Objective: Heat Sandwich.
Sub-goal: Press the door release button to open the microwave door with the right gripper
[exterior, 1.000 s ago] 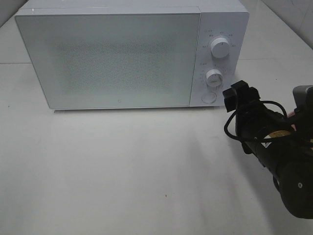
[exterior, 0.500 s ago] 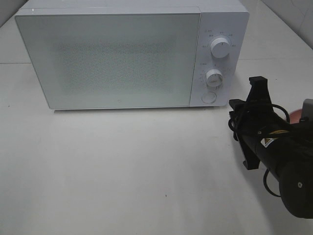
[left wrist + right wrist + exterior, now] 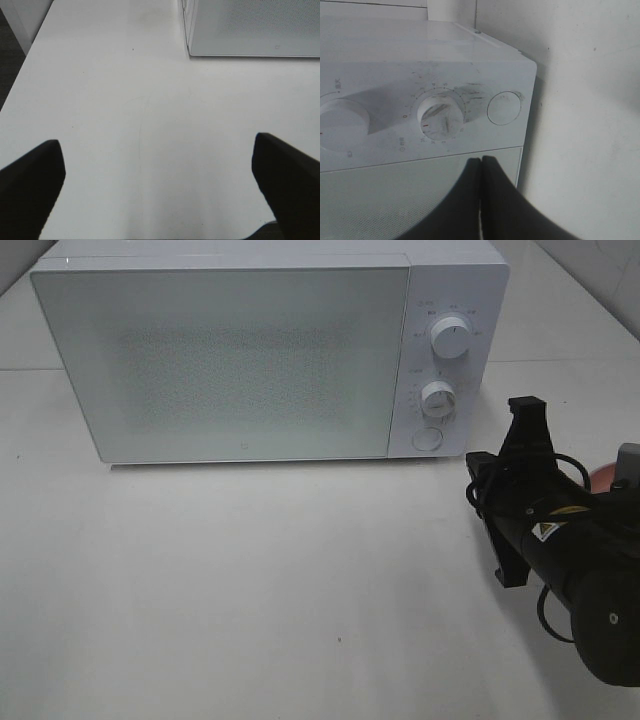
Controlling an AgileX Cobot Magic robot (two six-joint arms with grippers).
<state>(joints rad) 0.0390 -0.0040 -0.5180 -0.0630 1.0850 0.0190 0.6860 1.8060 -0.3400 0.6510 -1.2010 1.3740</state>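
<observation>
So the right black pincer (image 3: 481, 161) has its jaws pressed tight together on nothing, pointing at the round white push button (image 3: 504, 107) and lower white dial (image 3: 440, 121) of the white box microwave with frosted glass door (image 3: 240, 360), which is at 11 o'clock from that arm in the high view. The left black pincer (image 3: 156, 150) hangs spread wide over the white tabletop (image 3: 150, 100). The sandwich is out of sight in every view.

White microwave (image 3: 455, 280), grey door (image 3: 230, 360) finely speckled with dots, white knobs (image 3: 451, 338); white table (image 3: 250, 590); right gripper (image 3: 481, 161) fingers (image 3: 464, 200) black; yellow label (image 3: 545, 531) on black arm (image 3: 585, 580).
</observation>
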